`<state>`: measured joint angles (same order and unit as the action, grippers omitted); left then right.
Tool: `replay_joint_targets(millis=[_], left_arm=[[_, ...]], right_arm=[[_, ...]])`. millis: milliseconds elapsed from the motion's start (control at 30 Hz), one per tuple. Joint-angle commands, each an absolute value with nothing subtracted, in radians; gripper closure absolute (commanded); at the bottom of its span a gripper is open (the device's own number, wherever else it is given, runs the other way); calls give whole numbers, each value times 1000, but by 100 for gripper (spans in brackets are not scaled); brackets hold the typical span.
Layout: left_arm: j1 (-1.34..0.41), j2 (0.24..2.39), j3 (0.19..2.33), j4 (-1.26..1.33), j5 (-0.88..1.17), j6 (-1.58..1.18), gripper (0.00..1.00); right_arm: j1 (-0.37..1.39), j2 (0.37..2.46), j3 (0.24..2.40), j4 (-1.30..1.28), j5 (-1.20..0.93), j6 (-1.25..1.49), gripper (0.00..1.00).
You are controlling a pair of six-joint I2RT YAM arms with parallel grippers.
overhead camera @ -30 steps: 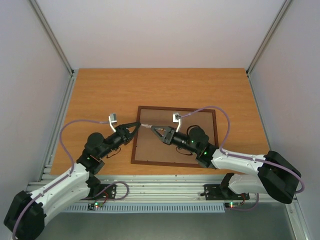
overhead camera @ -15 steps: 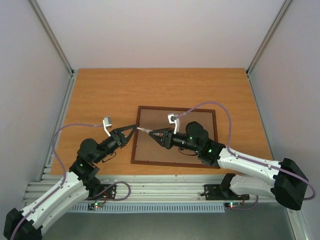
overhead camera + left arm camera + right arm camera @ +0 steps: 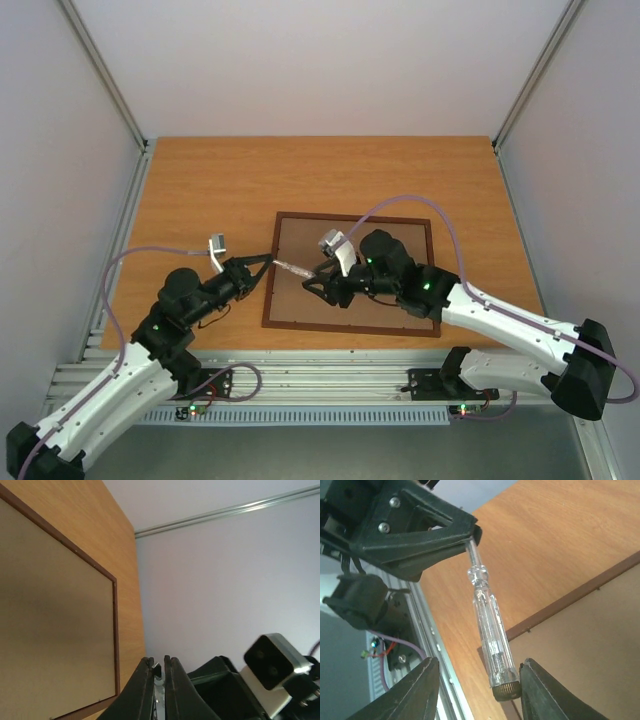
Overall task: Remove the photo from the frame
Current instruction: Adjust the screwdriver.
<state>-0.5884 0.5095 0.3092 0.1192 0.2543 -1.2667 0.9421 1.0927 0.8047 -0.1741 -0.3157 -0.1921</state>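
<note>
The frame [image 3: 352, 217] lies face down right of the table's middle, its brown hardboard back [image 3: 292, 303] up, so the photo is hidden. A clear-handled screwdriver [image 3: 294, 268] hangs over the frame's left rim. My left gripper [image 3: 267, 262] is shut on its metal shaft; the left wrist view shows the fingers [image 3: 158, 661] pinched together. My right gripper [image 3: 479, 663] stands open around the handle [image 3: 489, 630], whose brass cap sits close to the right-hand finger [image 3: 532, 680], with a wide gap on the other side. The frame's corner [image 3: 580, 595] shows below it.
Bare wooden table [image 3: 220, 190] lies left of and behind the frame. A metal rail [image 3: 330, 372] runs along the near edge, and white walls close in the sides and back. My right wrist's camera [image 3: 272, 660] sits close to the left fingers.
My right gripper has opened off the screwdriver handle and its wrist has turned, shifting the fingers slightly toward the near edge. My left gripper stays shut on the shaft and has drawn back slightly.
</note>
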Motion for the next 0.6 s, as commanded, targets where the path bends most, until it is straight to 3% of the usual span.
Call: replay_joint_targets(millis=[0, 300, 567], left_arm=[[-580, 529, 361, -53, 236, -1211, 100], [-580, 553, 420, -145, 247, -1163, 100], [-580, 586, 423, -139, 261, -1171, 100]], right_arm=[[948, 1104, 907, -347, -348, -491, 54], [958, 1239, 1047, -481, -325, -654, 54], [1010, 1370, 1087, -487, -173, -709, 56]])
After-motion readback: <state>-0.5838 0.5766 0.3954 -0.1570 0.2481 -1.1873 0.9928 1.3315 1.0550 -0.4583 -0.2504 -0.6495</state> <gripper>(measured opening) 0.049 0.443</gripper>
